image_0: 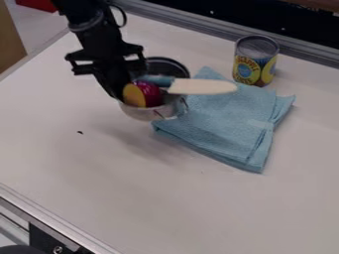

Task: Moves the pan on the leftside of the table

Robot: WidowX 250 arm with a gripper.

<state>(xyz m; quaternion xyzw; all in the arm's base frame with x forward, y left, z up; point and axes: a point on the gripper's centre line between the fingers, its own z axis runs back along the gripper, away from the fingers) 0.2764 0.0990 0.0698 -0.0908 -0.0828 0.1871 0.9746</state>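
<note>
Black gripper (115, 78) is at the upper left, pointing down at the left rim of the pan, its lower end closed on it. The silvery pan (144, 114) has a dark inside and is held above the table left of the blue cloth, overlapping its left edge in the view. In it lie a purple-and-yellow object (151, 94) and a utensil (202, 87) with a blue part and a pale flat part, which sticks out to the right over the cloth. The gripper hides part of the pan's left side.
A folded blue cloth (228, 121) lies on the white table (112, 193) right of the pan. Behind the cloth a yellow-labelled can (255, 60) stands upright. Metal rails run along the table's back and its front left edge. A small dark speck lies left of centre.
</note>
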